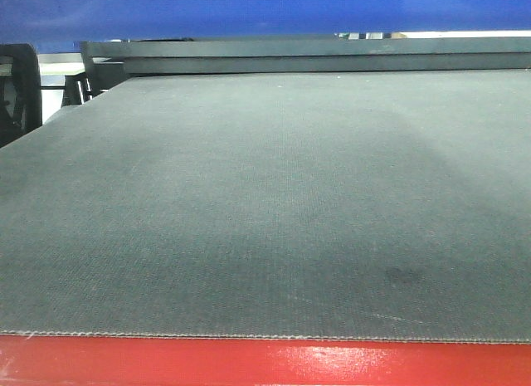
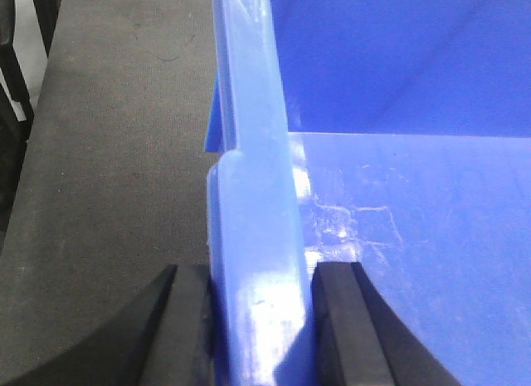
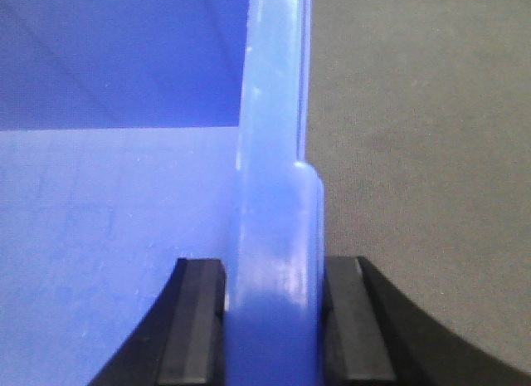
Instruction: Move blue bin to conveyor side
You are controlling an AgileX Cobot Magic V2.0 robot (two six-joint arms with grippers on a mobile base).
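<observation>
While both arms pinch opposite walls of the large glossy blue plastic bin (image 2: pixel 415 236), it sits over the wide dark grey-green woven conveyor belt (image 1: pixel 265 195).

The left gripper (image 2: pixel 261 320) is closed tight on one wall's thick rolled rim (image 2: pixel 257 195), with one black pad (image 2: pixel 187 328) outside and one inside. The right gripper (image 3: pixel 274 320) clamps the opposite wall the same way. Belt shows just beside each outer wall, but I cannot tell whether the base touches it or hangs above. The glossy red metal edge frame (image 1: pixel 249 361) marks the near side. The carry likely goes best with both arms moving in step, at equal height and fixed spacing, so neither wall twists or slips from its pads. The bin should stay level and go down flat at the belt's side before either grip loosens.
</observation>
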